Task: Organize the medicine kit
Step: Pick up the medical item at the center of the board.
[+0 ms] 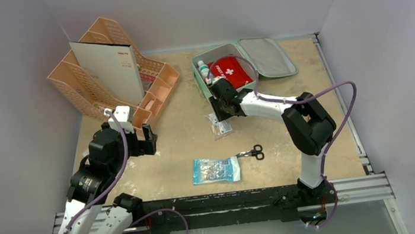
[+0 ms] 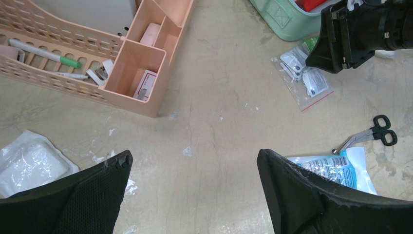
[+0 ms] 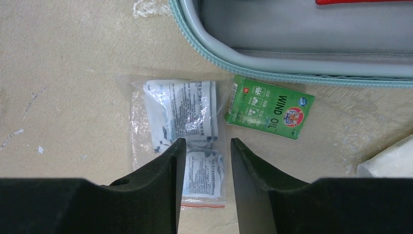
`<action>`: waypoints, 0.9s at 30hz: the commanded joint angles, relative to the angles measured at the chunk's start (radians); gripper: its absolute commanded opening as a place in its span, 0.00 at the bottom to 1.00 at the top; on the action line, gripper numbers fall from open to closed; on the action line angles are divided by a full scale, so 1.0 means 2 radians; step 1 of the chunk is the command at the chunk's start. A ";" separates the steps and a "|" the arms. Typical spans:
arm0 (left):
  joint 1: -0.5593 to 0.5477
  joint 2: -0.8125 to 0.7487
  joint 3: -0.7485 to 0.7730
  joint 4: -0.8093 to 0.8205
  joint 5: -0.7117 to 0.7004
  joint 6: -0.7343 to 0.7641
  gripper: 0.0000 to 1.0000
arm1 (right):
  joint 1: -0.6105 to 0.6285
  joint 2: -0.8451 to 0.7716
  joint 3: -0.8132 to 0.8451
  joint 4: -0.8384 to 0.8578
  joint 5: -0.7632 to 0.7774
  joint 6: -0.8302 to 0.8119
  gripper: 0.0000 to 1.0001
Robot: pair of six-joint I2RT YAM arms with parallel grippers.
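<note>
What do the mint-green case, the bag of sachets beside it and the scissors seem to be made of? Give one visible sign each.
Medicine kit: probably a fabric-covered moulded shell, matte; it has a toothed zip edge and a smooth grey lining.
Sachet bag: thin clear plastic film, glossy; its contents show through and its wrinkles glint.
Scissors: pale, shiny blades, probably metal; the black handles are likely plastic.

Right wrist view: medicine kit [image 3: 292,29] cut off by top edge; red pouch [image 3: 360,1] a mere sliver; zip bag [image 3: 170,112] near end hidden under right gripper [image 3: 208,143]; white object [image 3: 392,163] clipped at right edge.
</note>
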 commanded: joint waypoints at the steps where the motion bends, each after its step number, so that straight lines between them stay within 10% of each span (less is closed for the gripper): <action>1: 0.001 -0.002 0.015 0.011 0.005 0.005 0.98 | -0.001 0.006 -0.008 0.012 0.006 0.012 0.41; 12: 0.001 -0.003 0.015 0.010 0.002 0.005 0.98 | -0.001 0.014 -0.016 0.008 -0.003 0.017 0.35; 22: 0.001 -0.004 0.015 0.010 0.001 0.005 0.98 | -0.001 -0.027 -0.016 -0.002 -0.022 -0.001 0.00; 27: 0.001 -0.002 0.015 0.010 0.001 0.005 0.98 | -0.001 -0.058 -0.017 -0.008 -0.063 -0.018 0.00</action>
